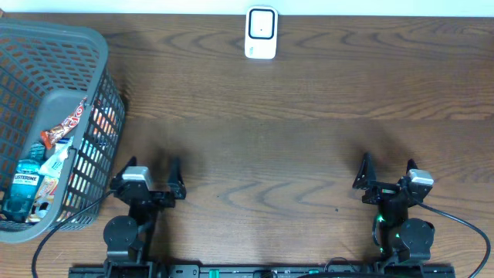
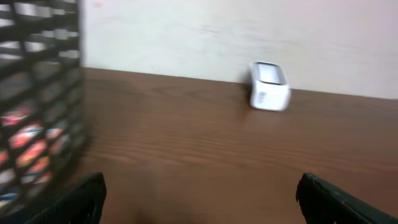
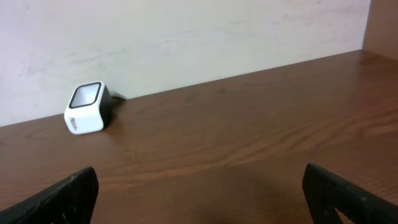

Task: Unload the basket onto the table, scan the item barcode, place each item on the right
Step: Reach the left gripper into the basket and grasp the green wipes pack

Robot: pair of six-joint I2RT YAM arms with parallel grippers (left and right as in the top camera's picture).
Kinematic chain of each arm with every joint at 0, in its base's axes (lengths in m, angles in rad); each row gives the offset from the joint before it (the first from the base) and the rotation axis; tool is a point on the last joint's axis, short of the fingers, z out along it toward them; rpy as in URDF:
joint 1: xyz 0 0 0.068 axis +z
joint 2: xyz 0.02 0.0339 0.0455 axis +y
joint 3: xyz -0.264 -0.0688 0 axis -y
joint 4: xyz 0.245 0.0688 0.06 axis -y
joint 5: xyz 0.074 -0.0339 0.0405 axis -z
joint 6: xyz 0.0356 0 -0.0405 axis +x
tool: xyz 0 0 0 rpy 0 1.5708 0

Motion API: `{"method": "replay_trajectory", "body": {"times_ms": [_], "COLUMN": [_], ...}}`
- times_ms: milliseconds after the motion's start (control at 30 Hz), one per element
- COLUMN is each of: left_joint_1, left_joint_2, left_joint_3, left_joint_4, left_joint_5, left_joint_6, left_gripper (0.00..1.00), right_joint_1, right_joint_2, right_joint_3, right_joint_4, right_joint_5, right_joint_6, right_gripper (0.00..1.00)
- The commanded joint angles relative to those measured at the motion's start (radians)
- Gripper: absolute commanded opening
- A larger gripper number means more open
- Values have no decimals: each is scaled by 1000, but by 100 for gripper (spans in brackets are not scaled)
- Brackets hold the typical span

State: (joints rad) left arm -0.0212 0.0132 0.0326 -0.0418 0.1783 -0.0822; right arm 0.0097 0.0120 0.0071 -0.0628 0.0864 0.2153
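From overhead, a dark brown wooden tabletop (image 1: pixel 255 131) fills the frame. A white box-shaped barcode scanner (image 1: pixel 261 32) stands at the top centre edge. A grey plastic lattice basket (image 1: pixel 54 46) sits at the far left. It holds the goods, among them a blue mouthwash bottle (image 1: pixel 23 189) low in the basket and a red-and-orange snack packet (image 1: pixel 65 125) above it. The left claw (image 1: pixel 148 179) sits at the lower left, just beside the basket, and the right claw (image 1: pixel 386 171) at the lower right. Both stand spread wide and hold nothing, well apart from the scanner. In the left wrist view, two black fingers (image 2: pixel 81 199) sit in the bottom corners with bare tabletop (image 2: pixel 186 149) between them. The basket (image 2: pixel 37 93) is blurred along the left edge, and the scanner (image 2: pixel 269 86) is right of centre, against a pale wall (image 2: pixel 217 31). In the right wrist view, the fingers (image 3: pixel 336 193) again frame the bottom corners, parted and empty. The scanner (image 3: pixel 88 107) stands at the middle left with its dark window tilted upward, close to the wall (image 3: pixel 186 37).
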Motion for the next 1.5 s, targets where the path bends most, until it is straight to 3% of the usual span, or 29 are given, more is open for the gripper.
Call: {"method": "replay_trajectory", "body": {"times_ms": [0, 367, 633, 800, 933, 1067, 1200, 1367, 1467], "left_joint_1": [-3, -4, -5, -5, -5, -4, -3, 61, 158], "left_joint_2": [12, 306, 593, 768, 899, 941, 953, 983, 1048], "left_joint_3": [40, 361, 806, 1171, 1435, 1507, 1505, 1547, 1593], "left_joint_4": [-25, -73, -360, -691, -850, -943, -912, -885, -904], "left_joint_5": [177, 290, 286, 92, 75, 94, 63, -224, -238], "left_joint_6": [-9, -26, -28, -95, 39, 64, 61, -229, -312], "left_gripper": [98, 98, 98, 98, 98, 98, 98, 98, 98], "right_joint_1": [-4, -4, -4, -4, -4, -4, -4, -4, -4], "right_joint_2": [-5, -5, -5, -5, -5, -5, -5, -5, -5], "right_joint_3": [-2, -2, -2, -2, -2, -2, -2, -2, -2], "right_joint_4": [-2, -2, -2, -2, -2, -2, -2, -2, -2], "right_joint_5": [9, 9, 9, 9, 9, 9, 9, 9, 9], "right_joint_6": [-14, -14, -14, -14, -14, -14, -14, -14, -14], "right_gripper": [99, 99, 99, 99, 99, 99, 99, 99, 99]}}
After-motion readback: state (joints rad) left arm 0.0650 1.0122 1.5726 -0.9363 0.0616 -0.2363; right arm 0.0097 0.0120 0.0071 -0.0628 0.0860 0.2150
